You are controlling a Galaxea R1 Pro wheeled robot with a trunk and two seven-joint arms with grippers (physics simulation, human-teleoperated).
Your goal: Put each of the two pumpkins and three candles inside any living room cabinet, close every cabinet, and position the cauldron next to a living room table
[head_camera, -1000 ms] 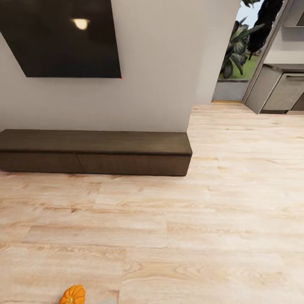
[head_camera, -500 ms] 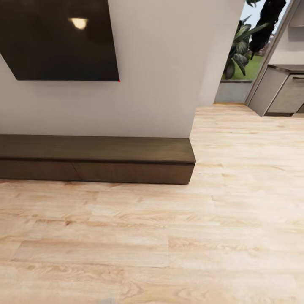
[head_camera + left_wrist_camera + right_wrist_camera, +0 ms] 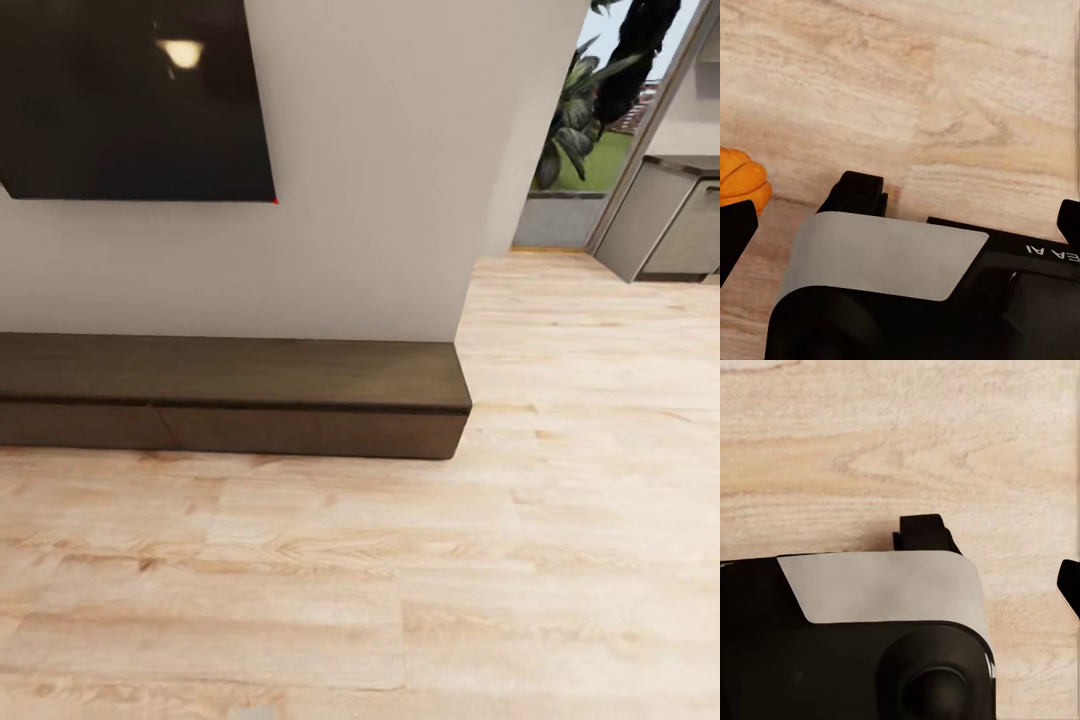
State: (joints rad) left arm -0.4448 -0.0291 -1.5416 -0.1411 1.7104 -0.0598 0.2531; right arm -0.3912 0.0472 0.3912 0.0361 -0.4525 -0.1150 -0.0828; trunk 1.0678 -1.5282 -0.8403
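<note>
Light plank floor (image 3: 400, 580) runs up to a white wall carrying a black TV (image 3: 130, 100). Below the TV sits the long low cabinet (image 3: 230, 395), drawers shut, its long axis along the wall. One pumpkin (image 3: 741, 180) lies on the floor beside the robot's base, seen from the left wrist, so the left arm looks nearer to it. Both claws are spread. Against a second ago the cabinet sits lower and larger in the head view, and the pumpkin has left that view: the camera has moved.
</note>
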